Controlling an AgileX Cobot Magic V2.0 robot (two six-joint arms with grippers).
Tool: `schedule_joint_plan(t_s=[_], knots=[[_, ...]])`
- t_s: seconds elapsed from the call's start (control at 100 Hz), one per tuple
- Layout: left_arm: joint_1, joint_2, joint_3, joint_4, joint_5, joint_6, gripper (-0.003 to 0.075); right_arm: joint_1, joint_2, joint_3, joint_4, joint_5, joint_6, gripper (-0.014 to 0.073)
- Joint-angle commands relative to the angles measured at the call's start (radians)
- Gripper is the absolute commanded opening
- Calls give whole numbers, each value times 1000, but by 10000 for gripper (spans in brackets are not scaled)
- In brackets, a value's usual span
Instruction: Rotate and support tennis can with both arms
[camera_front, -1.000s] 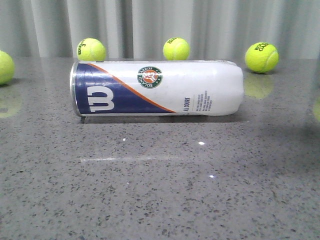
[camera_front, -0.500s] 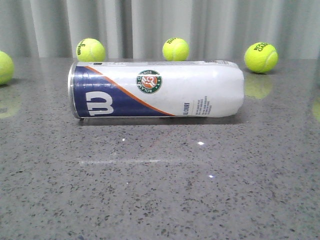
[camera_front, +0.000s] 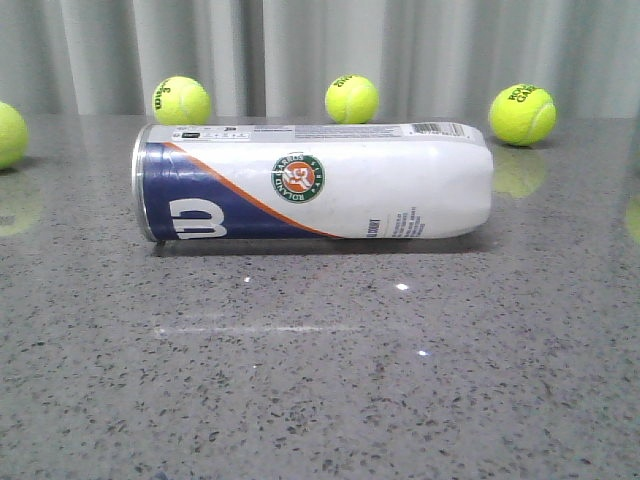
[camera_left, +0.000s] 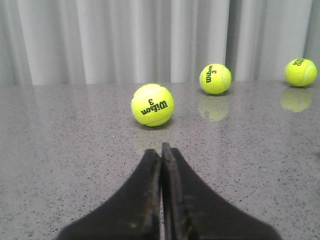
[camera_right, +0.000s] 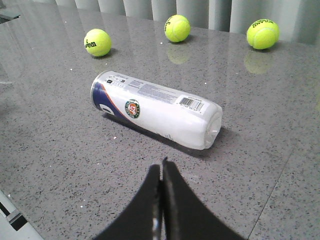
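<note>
The tennis can (camera_front: 320, 182) lies on its side on the grey table, navy end with the W logo to the left, white end to the right, round emblem facing front and barcode on top. It also shows in the right wrist view (camera_right: 155, 110). My right gripper (camera_right: 161, 167) is shut and empty, apart from the can, short of its white end. My left gripper (camera_left: 161, 150) is shut and empty, pointing at a tennis ball (camera_left: 152, 104); the can is out of its view. Neither gripper shows in the front view.
Three tennis balls (camera_front: 181, 100) (camera_front: 352, 98) (camera_front: 522, 114) sit behind the can before a grey curtain. Another ball (camera_front: 10, 134) is at the far left edge. The speckled table (camera_front: 320, 380) stretches in front of the can.
The can has rolled about its long axis toward the front: the W logo and emblem moved lower, the barcode came up on top. It also shifted slightly toward the front.
</note>
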Motion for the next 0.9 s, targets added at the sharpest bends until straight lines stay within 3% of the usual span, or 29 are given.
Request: schedule_joint_plan(t_s=[0.0,0.25,0.47,0.67,0.79,0.89], knots=[[3,-31,-79,-1,-48,-10,-21,-6,8,-23,-6,-81,-12,-56],[3,102,-281,-1,167,-10,-21,-6,8,-23,-6,-81,-12,-56],[3,348,-481,-1,501,-10,-21,-6,8,-23,-6,-81,-12,-56],[3,547,-612,-1,628,-10,-14,-6,8,-23,-6,-81,-12,-56],[3,643,-670,-11,672,3,104,-6,8,-23,-6,-81,-12,-56],[3,723,-716,-17,726,3,281,-6,8,-23,-6,-81,-12,-56]])
